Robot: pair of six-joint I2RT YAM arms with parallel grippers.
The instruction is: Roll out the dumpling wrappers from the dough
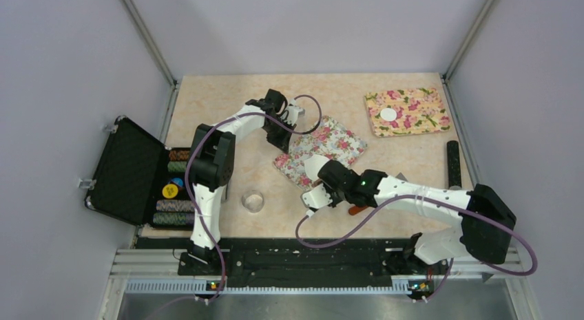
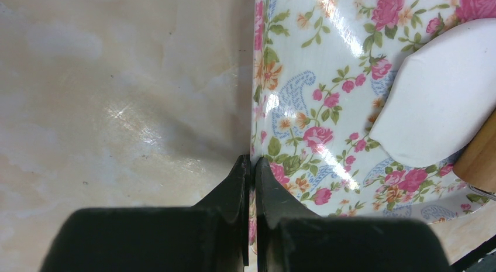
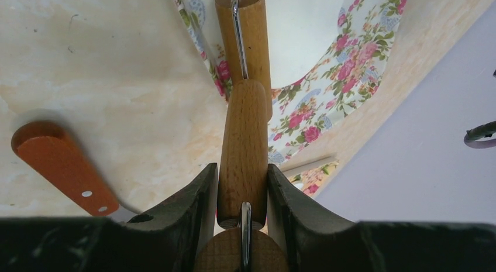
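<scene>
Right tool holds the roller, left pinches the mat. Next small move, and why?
Probably roll the wooden roller in the right tool across the white dough: it sits at the dough's edge, and the left tool pinches the floral mat.

Counted on the worktop: two floral mats, the mid-worktop mat (image 1: pixel 337 141) and the far right corner mat (image 1: pixel 416 113); two white dough pieces, a flat round wrapper (image 1: pixel 389 114) on the corner mat and a flattened piece (image 2: pixel 444 90) on the other; one glass bowl (image 1: pixel 253 201) toward the near edge. Also one wooden rolling pin (image 3: pixel 243 143), one orange-handled tool (image 3: pixel 61 167), one black bar (image 1: pixel 454 163) by the right edge and one open black case (image 1: pixel 131 170) at the left edge. Its contents are small in view: apparently four chip stacks (image 1: pixel 173 206) and two loose round pieces (image 1: pixel 170 190).
</scene>
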